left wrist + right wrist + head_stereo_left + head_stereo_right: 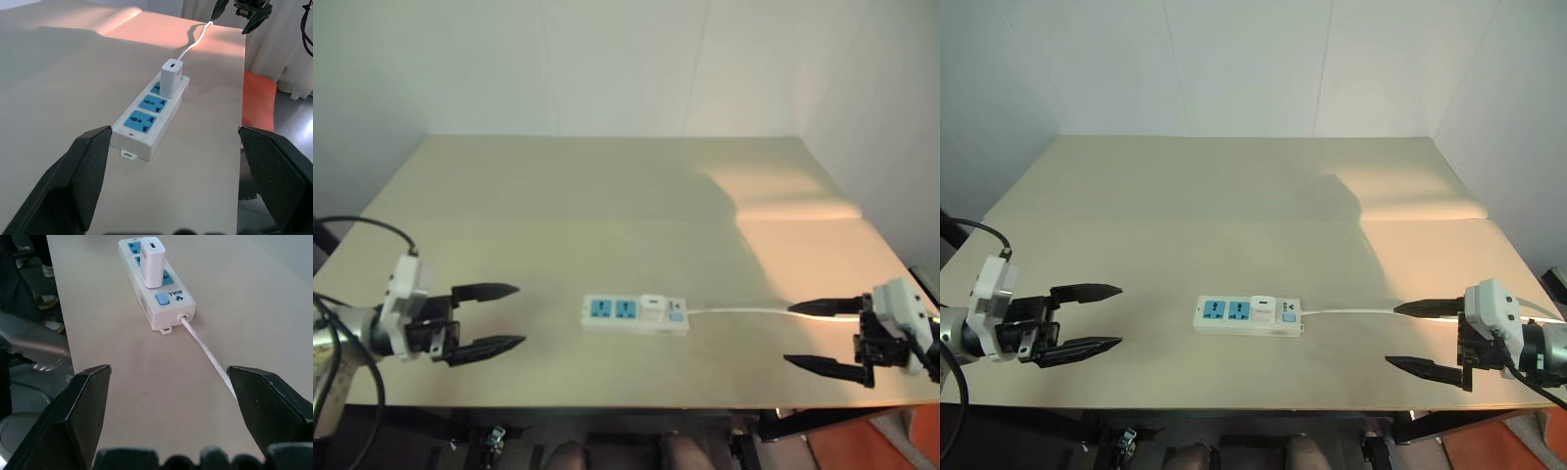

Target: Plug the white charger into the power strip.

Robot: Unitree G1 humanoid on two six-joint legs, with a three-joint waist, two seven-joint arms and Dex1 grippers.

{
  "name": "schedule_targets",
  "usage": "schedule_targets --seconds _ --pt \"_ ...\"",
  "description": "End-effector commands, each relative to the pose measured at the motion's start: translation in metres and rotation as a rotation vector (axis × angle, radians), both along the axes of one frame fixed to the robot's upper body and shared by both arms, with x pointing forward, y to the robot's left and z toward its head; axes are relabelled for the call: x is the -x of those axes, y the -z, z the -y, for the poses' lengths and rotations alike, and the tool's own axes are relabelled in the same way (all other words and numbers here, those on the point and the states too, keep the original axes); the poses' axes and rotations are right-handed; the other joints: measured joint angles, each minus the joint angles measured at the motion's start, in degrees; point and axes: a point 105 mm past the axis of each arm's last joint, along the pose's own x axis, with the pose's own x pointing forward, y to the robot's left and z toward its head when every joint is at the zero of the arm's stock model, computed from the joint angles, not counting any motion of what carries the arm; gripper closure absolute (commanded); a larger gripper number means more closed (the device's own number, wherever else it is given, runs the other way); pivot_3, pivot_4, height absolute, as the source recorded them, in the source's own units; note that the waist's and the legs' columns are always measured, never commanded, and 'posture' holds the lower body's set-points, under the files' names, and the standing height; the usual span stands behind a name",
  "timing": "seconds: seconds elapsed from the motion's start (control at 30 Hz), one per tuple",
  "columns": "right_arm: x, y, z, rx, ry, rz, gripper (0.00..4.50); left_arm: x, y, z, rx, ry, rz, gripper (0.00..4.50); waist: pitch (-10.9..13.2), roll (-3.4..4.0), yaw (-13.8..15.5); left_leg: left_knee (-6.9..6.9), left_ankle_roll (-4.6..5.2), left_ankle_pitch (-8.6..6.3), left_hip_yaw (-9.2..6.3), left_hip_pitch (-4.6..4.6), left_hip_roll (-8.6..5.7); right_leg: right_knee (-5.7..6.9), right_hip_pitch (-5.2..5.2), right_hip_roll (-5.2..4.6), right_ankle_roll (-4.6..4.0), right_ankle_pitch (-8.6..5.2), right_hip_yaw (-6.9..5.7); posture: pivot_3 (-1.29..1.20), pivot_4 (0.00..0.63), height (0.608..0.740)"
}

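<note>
Head views: plain beige rectangular table top [607, 196], little else on it; nothing sits btwn either gripper and the strip. Long flat white plastic power strip w/ blue socket faces [634, 314] lies near the table's front edge, about centre, long axis running left-right, switch end toward the robot's right. Its thin white cord [734, 312] leaves that end and trails right, passing by the right gripper's fingers. Small white boxy plastic charger [652, 306] stands upright in the socket nearest the switch, two blue sockets to its left bare. Left gripper w/ two black fingers [489, 318] hovers left of the strip, well apart, fingers spread wide, holding nothing, tips aimed at the strip. Right gripper, same build [822, 336], off to the right, also wide apart and empty. Left wrist view: strip runs away lengthwise, charger on the far socket, USB port face up. Right wrist view: switch end nearest, blue button [162, 299] just before the charger, cord coming toward the cam.
</note>
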Motion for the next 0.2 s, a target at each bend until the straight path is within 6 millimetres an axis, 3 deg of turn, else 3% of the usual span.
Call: schedule_targets --seconds 0.03,0.2 --pt "0.0013 -0.0149 0.0006 -0.014 0.016 0.063 0.05 -0.0028 -0.0067 0.0006 0.016 -0.009 0.036 0.0 0.0 0.0 0.0 0.0 0.0 0.0 0.01 0.0 0.0 0.0 0.0 0.0 0.0 0.0 0.0 0.0 0.15 0.74" --pt "0.0015 -0.013 -0.0027 -0.017 0.018 0.052 0.05 -0.0056 -0.0049 0.0056 0.023 -0.005 0.043 0.0 0.0 -0.01 0.1 0.0 0.0 0.0 0.0 -0.01 0.0 0.0 0.0 0.0 0.01 0.01 0.0 0.0 0.15 0.74"
